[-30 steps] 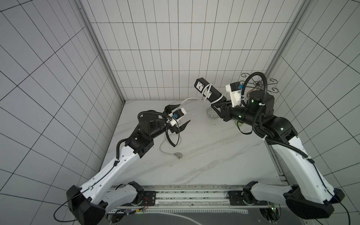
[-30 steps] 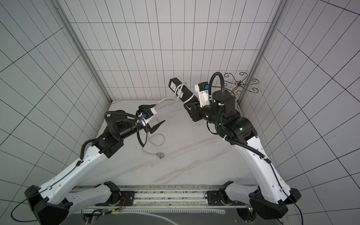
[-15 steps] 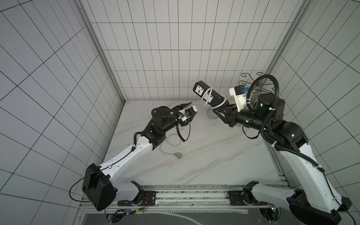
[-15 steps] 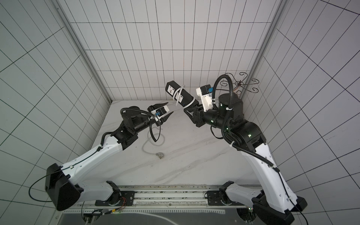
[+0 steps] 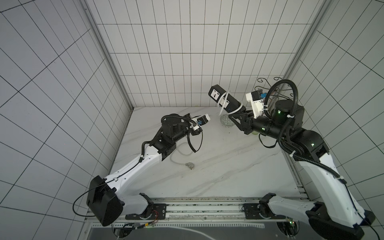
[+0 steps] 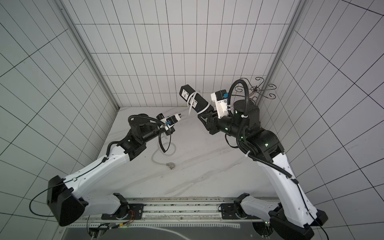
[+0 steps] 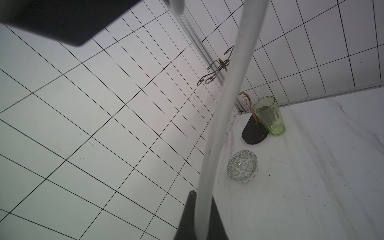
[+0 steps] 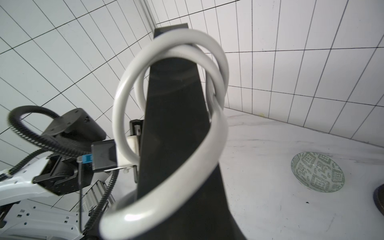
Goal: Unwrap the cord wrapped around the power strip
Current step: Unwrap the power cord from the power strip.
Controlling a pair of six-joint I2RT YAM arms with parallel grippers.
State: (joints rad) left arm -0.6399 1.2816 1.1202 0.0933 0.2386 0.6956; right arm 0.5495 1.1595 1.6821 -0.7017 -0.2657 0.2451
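The black power strip (image 5: 233,101) (image 6: 202,100) is held up in the air, tilted, with my right gripper (image 5: 236,114) shut on its lower end. The pale cord (image 5: 225,96) (image 8: 124,93) loops round it in a couple of loose turns. One strand (image 7: 224,104) runs from the strip (image 7: 62,18) down between the dark fingers (image 7: 187,218) of my left gripper (image 7: 202,218) (image 6: 179,118), which is shut on it, just left of the strip. The rest of the cord (image 5: 178,153) curls on the table and ends in the grey plug (image 5: 190,166). My right jaws are hidden behind the strip (image 8: 176,124).
A patterned bowl (image 5: 226,121) (image 7: 242,166) (image 8: 318,172) sits on the white marbled table under the strip. A green glass (image 7: 269,116) and a scrolled wire stand (image 5: 268,83) on a dark base (image 7: 254,133) stand in the back right corner. Tiled walls enclose three sides.
My left arm has reached slightly to the right above the table to the strand hanging off the strip, and its gripper has shut on it. My right arm has shifted the strip slightly.
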